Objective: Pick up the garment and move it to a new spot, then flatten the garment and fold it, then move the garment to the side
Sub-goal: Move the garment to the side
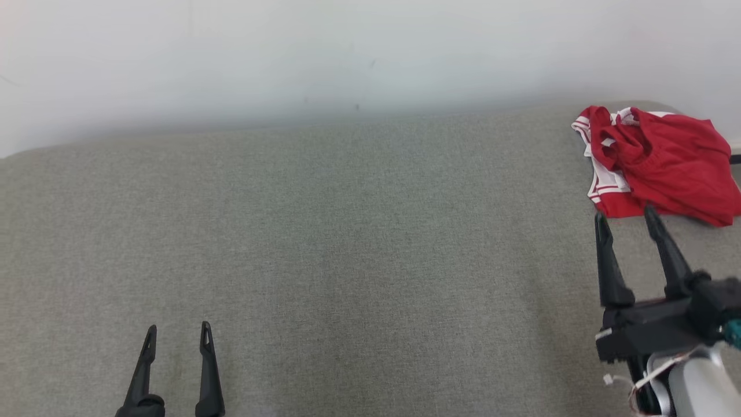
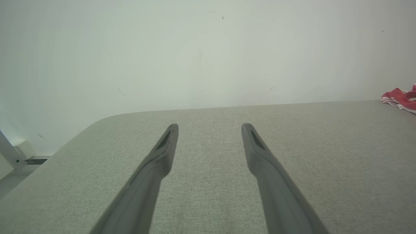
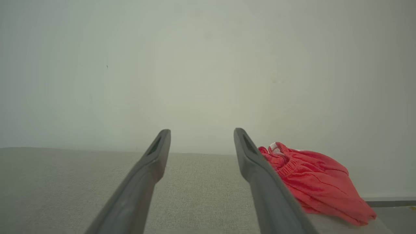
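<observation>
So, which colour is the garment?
Red, with white stripes along its edge; the garment shows best in the head view.

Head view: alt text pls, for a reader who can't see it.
A crumpled red garment with white trim lies at the far right of a grey fabric surface, against a pale wall. The open right hand points at its near edge. The open left hand is at the lower left, empty.
</observation>
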{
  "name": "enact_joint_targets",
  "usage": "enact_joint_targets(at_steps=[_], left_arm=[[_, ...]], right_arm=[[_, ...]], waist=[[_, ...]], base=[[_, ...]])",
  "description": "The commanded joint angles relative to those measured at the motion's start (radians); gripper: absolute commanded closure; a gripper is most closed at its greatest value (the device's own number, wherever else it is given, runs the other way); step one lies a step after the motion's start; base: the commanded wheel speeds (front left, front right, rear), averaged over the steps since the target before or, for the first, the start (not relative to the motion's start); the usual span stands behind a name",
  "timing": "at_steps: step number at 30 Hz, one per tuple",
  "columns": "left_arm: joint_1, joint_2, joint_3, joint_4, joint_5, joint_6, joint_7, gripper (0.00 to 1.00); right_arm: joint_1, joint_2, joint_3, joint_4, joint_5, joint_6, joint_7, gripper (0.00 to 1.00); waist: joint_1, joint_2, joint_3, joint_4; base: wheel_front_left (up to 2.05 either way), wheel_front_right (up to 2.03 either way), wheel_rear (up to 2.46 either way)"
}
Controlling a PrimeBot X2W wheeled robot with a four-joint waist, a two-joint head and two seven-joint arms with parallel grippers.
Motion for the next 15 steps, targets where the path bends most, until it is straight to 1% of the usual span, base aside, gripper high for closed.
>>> enact_joint_targets(at_steps=[1, 6, 9, 15], left_arm=[[-0.003, -0.003, -0.001, 0.003, 0.0, 0.0, -0.003, 0.0], [0.006, -0.006, -0.006, 0.019, -0.001, -0.007, -0.003, 0.0], [0.015, -0.006, -0.005, 0.03, -0.004, -0.008, -0.003, 0.0], [0.024, -0.007, -0.007, 0.051, -0.01, -0.009, -0.003, 0.0]], right_arm=[[0.025, 0.014, -0.011, -0.011, -0.006, -0.003, -0.004, 0.0], [0.123, 0.1, -0.049, -0.043, -0.014, -0.003, -0.004, 0.0], [0.182, 0.144, -0.045, -0.055, -0.025, -0.003, -0.004, 0.0], [0.26, 0.194, -0.041, -0.069, -0.033, -0.003, -0.004, 0.0]], waist=[[0.0002, 0.0001, -0.013, 0.009], [0.0002, 0.0001, -0.036, 0.013], [0.0002, 0.0001, -0.046, 0.019], [0.0002, 0.0001, -0.055, 0.027]], base=[[0.0, 0.0, 0.0], [0.0, 0.0, 0.0], [0.0, 0.0, 0.0], [0.0, 0.0, 0.0]])
